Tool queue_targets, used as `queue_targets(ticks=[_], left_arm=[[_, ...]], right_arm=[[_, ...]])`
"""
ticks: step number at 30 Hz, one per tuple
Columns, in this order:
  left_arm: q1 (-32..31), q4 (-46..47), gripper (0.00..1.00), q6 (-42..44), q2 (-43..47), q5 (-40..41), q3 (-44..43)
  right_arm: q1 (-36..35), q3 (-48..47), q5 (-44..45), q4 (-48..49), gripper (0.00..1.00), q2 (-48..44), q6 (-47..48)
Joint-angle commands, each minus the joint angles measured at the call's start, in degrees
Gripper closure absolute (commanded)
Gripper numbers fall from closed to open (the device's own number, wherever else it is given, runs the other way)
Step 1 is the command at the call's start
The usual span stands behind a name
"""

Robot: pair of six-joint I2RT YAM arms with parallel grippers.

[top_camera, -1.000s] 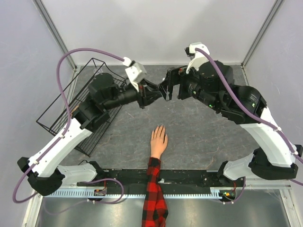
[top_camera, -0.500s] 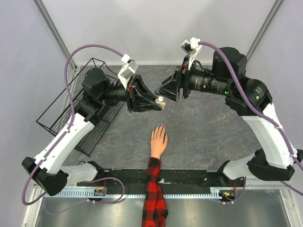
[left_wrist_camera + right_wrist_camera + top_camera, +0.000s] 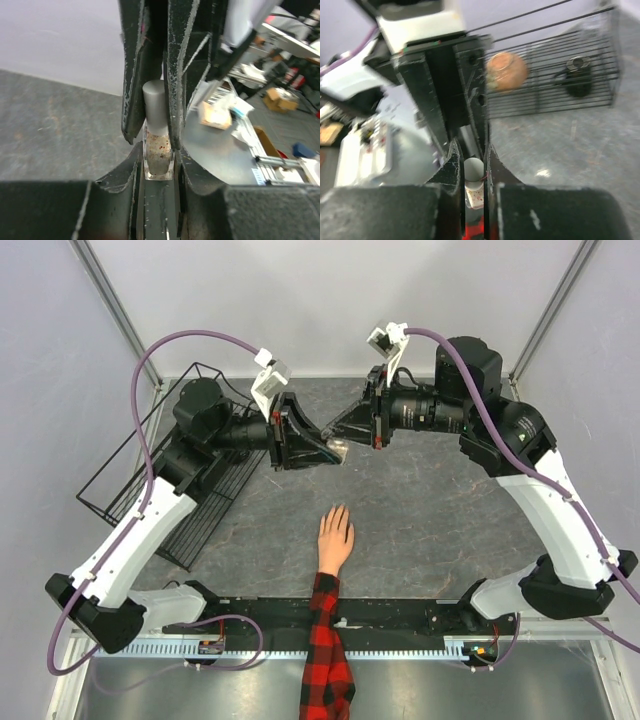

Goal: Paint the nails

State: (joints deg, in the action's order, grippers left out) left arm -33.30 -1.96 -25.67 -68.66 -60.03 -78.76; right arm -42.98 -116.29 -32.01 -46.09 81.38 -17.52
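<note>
A small glass nail polish bottle point(image 3: 158, 152) with speckled pale polish and a grey cap point(image 3: 155, 105) hangs in the air between both arms. My left gripper point(image 3: 158, 150) is shut on its glass body. My right gripper point(image 3: 471, 150) comes from the opposite side and is shut on the cap point(image 3: 473, 170). In the top view the bottle point(image 3: 339, 450) sits where the left gripper point(image 3: 333, 453) and right gripper point(image 3: 345, 432) meet. Below them the peach mannequin hand point(image 3: 335, 537) lies flat, with a plaid sleeve point(image 3: 325, 650). The nails point(image 3: 338, 511) are too small to make out.
A black wire basket point(image 3: 135, 475) stands at the left beside the left arm. In the right wrist view the basket point(image 3: 555, 65) holds a round peach-coloured object point(image 3: 506, 71) and a dark object point(image 3: 577, 75). A black rail point(image 3: 400, 615) runs along the near edge.
The right gripper has gone from open to shut around the bottle's cap. Both grippers have shifted slightly toward the near edge of the table; the hand has not moved.
</note>
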Motion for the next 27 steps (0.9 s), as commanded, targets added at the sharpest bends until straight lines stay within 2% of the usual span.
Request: queue_targets(ticks=[1, 2, 3, 4, 5, 6, 7, 8, 9, 12, 13, 14, 15, 18, 20, 23, 27], left_arm=[[0.4, -6.1, 0.98, 7.9, -2.2, 22.1, -6.5], [0.0, -6.2, 0.98, 8.4, -2.3, 30.5, -7.0], [-2.0, -6.5, 0.98, 9.6, -2.4, 34.9, -7.4], [-4.1, -6.7, 0.98, 13.8, -2.8, 40.4, -7.9], [-6.6, -6.8, 0.98, 16.4, -3.4, 52.3, -9.2], [-12.3, -6.9, 0.98, 19.2, -4.1, 57.2, -10.2], [-15.0, -7.2, 0.98, 24.6, -5.2, 59.8, -11.7], [-17.2, -7.9, 0.98, 25.6, -7.9, 63.9, -14.9], [-19.8, -8.3, 0.98, 27.2, -9.1, 63.8, -16.4], [-20.5, -8.3, 0.98, 23.4, -10.4, 60.4, -16.9], [-20.5, -6.8, 0.98, 22.7, -9.9, 58.3, -15.9], [-20.5, -6.7, 0.98, 22.8, -9.5, 56.3, -14.5], [-20.5, -6.8, 0.98, 22.9, -8.6, 55.3, -14.1], [-20.2, -7.6, 0.98, 24.3, -6.7, 49.4, -12.1], [-19.8, -9.2, 0.98, 25.1, -5.6, 44.0, -11.0], [-17.8, -9.6, 0.98, 24.1, -2.8, 37.2, -8.0], [-11.6, -8.4, 0.98, 19.0, 0.9, 29.6, -3.9]], right_arm=[[-2.8, 1.8, 6.8, 0.0, 1.0, -0.3, -2.5], [-4.2, 1.7, 16.2, -0.9, 1.0, 0.3, -3.0], [-6.4, 0.1, 23.1, -1.8, 1.0, 1.1, -3.0], [-12.8, -2.2, 34.4, -3.7, 1.0, 2.5, -3.3], [-15.5, -5.5, 46.0, -11.5, 1.0, 6.8, -10.1], [-17.4, -12.5, 60.6, -15.7, 1.0, 9.3, -13.3], [-20.1, -15.3, 64.1, -18.0, 1.0, 11.4, -13.6], [-21.9, -18.2, 68.2, -22.9, 1.0, 14.9, -14.4], [-23.0, -21.5, 72.0, -24.4, 1.0, 15.9, -15.1], [-23.2, -17.3, 73.5, -23.0, 0.99, 13.6, -16.1], [-22.9, -15.8, 73.8, -22.0, 0.95, 12.5, -16.2], [-22.6, -13.9, 73.2, -18.7, 0.9, 10.0, -16.1], [-22.3, -10.0, 72.4, -16.9, 0.78, 8.7, -15.8], [-21.4, -5.1, 67.2, -11.8, 0.61, 5.3, -14.6], [-20.6, -4.0, 64.3, -10.3, 0.54, 4.1, -13.8], [-19.7, -3.1, 59.6, -8.5, 0.4, 2.6, -10.9], [-18.7, 2.2, 52.0, -3.1, 0.13, -1.5, -6.0]])
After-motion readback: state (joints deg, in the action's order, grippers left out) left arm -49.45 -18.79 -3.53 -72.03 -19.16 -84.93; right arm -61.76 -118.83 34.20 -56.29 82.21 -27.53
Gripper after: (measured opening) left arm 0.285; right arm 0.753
